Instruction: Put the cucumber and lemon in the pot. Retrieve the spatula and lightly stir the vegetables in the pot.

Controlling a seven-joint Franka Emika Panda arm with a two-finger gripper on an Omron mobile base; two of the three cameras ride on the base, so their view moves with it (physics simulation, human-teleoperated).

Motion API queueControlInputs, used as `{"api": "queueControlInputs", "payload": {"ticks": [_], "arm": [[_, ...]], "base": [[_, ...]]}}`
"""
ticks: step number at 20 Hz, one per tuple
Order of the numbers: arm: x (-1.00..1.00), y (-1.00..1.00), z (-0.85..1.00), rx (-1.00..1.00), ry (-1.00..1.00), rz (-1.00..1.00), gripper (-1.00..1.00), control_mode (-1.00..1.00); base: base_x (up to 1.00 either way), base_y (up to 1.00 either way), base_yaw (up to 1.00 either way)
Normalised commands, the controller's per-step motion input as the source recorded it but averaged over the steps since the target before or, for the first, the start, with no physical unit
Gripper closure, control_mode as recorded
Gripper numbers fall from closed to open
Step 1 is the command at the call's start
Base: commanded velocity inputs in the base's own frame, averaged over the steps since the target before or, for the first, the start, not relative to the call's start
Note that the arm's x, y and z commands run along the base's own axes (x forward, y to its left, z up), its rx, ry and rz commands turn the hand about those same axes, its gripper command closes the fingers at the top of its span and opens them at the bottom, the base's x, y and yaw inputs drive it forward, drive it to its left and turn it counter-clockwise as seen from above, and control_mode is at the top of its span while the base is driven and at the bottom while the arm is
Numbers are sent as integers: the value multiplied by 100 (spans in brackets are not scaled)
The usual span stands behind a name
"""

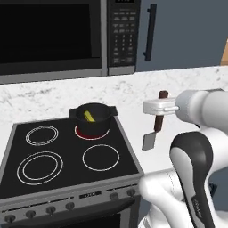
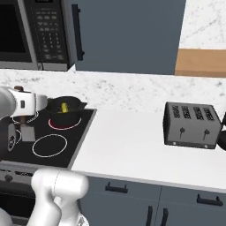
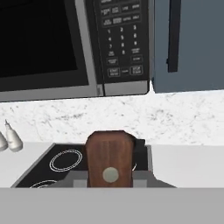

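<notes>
The black pot stands on the stove's back right burner. The yellow-green cucumber lies inside it. The lemon is hidden. My gripper hovers in the air in front of the pot, in line with the stove's right part, and is shut on the spatula. The spatula hangs nearly upright, with its grey square head pointing down, well above the surface. In the hand view, the brown handle end sits between the fingers.
The black stove top has three free burners. A microwave hangs above it, and a blue cabinet is to its right. A toaster stands far right on the white counter. Two white bottles stand left of the stove.
</notes>
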Motion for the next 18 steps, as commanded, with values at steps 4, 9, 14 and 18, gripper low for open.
{"api": "queueControlInputs", "payload": {"ticks": [4,9,14,18], "arm": [[0,0,0,0,0,0,100,100],[10,0,0,1,0,1,100,-100],[-1,-40,-3,8,-25,12,100,-100],[8,-69,-1,25,-27,11,100,-100]], "base": [[90,0,3],[76,0,4],[0,0,0],[0,0,0]]}}
